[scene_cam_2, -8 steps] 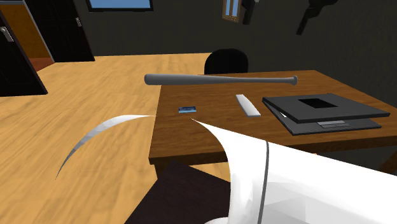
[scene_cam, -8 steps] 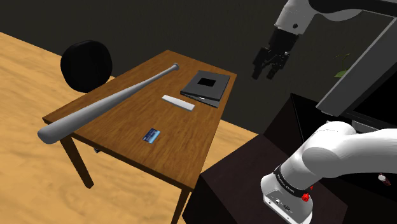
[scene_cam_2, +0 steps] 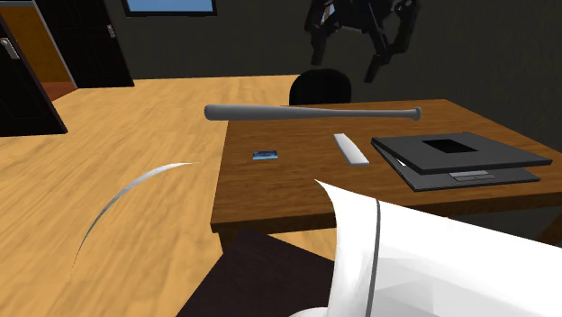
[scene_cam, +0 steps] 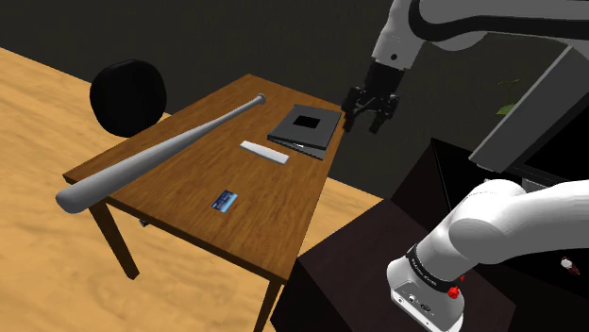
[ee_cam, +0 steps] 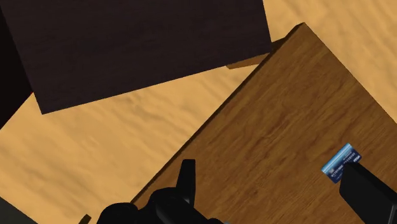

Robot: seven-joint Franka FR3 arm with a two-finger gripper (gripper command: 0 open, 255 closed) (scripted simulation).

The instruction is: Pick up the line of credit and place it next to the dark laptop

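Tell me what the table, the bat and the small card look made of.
Table: wood, brown with visible grain streaks, matte. Bat: plain grey, smooth, with a soft sheen along its barrel, possibly metal, though the render leaves it open. Card: blue with pale print, thin and flat; likely plastic, not certain.

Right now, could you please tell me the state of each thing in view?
gripper: open, empty, raised in the air.
blue card: flat on the table, unheld.
dark laptop: lid slightly open, flat on table.
bat: lying on the table.
white bar: lying flat beside the laptop.
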